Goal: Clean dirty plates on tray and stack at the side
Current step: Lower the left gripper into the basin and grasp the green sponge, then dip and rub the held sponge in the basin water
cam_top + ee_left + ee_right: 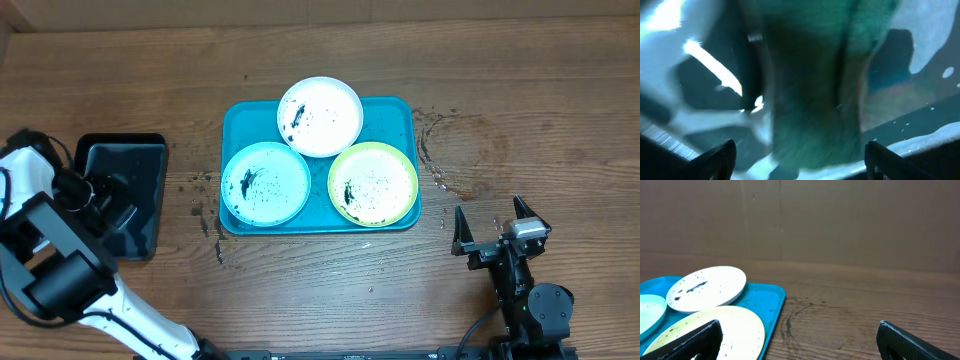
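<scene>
Step, as judged: fetching wiper. Left gripper (800,162) down in black tray (150,150) at left, fingers spread either side of blurred green soft thing (810,75), likely sponge; no contact seen. Next: pinch, lift, carry right. Right gripper (488,207) near right, spread, empty. Turquoise tray (400,110) at centre holds speckled plates: white plate (320,115) far, teal plate (265,182) near-left, yellow-green plate (373,184) near-right.

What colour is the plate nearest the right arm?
The plate is yellow-green rimmed, whitish centre; clearest overhead.
</scene>
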{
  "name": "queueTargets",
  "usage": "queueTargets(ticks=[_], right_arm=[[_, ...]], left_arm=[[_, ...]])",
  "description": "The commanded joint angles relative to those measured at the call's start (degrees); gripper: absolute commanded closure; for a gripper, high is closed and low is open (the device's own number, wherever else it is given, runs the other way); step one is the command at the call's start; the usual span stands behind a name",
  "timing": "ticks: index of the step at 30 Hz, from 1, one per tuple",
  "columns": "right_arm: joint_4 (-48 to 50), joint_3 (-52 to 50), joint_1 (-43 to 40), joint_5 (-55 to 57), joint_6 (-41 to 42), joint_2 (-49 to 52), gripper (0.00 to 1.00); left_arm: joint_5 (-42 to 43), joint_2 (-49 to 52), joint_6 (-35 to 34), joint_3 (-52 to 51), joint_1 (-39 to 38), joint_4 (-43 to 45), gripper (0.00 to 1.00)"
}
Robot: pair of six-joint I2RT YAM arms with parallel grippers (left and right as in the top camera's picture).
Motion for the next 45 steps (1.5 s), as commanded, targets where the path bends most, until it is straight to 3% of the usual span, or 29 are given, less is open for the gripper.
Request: queueTargets(ticks=[1, 4, 8, 12, 15, 20, 23, 25, 29, 31, 32, 33, 34, 45], right_arm=[[0.37, -0.59, -0.11, -0.46, -0.2, -0.2, 0.0], [0.37, -0.59, -0.11, -0.46, -0.2, -0.2, 0.0], [0.37, -0.59, -0.11, -0.46, -0.2, -0.2, 0.0], [0.35, -0.59, -0.11, -0.46, -0.2, -0.2, 0.0], [0.35, -0.59, -0.11, -0.46, -0.2, -0.2, 0.0], [0.35, -0.59, -0.11, -0.46, -0.2, -0.2, 0.0], [0.35, -0.59, -0.11, -0.46, -0.2, -0.2, 0.0], [0.35, -0.59, -0.11, -0.46, -0.2, -0.2, 0.0], [0.35, -0.59, -0.11, -0.46, -0.22, -0.2, 0.0], [0.37, -0.59, -0.11, -0.46, -0.2, -0.2, 0.0], [0.37, -0.59, -0.11, -0.46, -0.22, -0.2, 0.0], [0.37, -0.59, -0.11, -0.46, -0.2, -0.2, 0.0], [0.35, -0.59, -0.11, -0.46, -0.2, -0.2, 0.0], [0.35, -0.59, -0.11, -0.46, -0.2, -0.2, 0.0]], left_arm=[[4.24, 1.9, 5.49, 1.14, -0.46, 0.83, 0.16], [2.01, 2.69, 5.27, 1.14, -0.44, 1.7, 0.12], [0.22, 2.8, 5.27, 1.11, -0.44, 2.82, 0.15], [-0.07, 2.8, 5.29, 1.11, -0.44, 3.37, 0.31], [-0.35, 2.82, 5.27, 1.11, -0.44, 3.67, 0.55], [-0.35, 2.8, 5.27, 1.05, -0.44, 3.48, 0.62], [-0.33, 2.82, 5.27, 1.03, -0.44, 3.39, 0.85], [-0.35, 2.82, 5.29, 1.03, -0.44, 3.41, 0.96], [-0.37, 2.82, 5.29, 1.03, -0.44, 3.87, 0.96], [-0.39, 2.82, 5.29, 1.03, -0.44, 4.42, 0.82], [-0.39, 2.82, 5.31, 1.03, -0.44, 5.03, 0.57], [-0.39, 2.82, 5.29, 1.03, -0.44, 5.86, 0.24], [-0.39, 2.82, 5.29, 1.03, -0.44, 6.62, 0.0], [-3.85, 2.82, 5.29, 1.03, -0.44, 15.17, 0.0]])
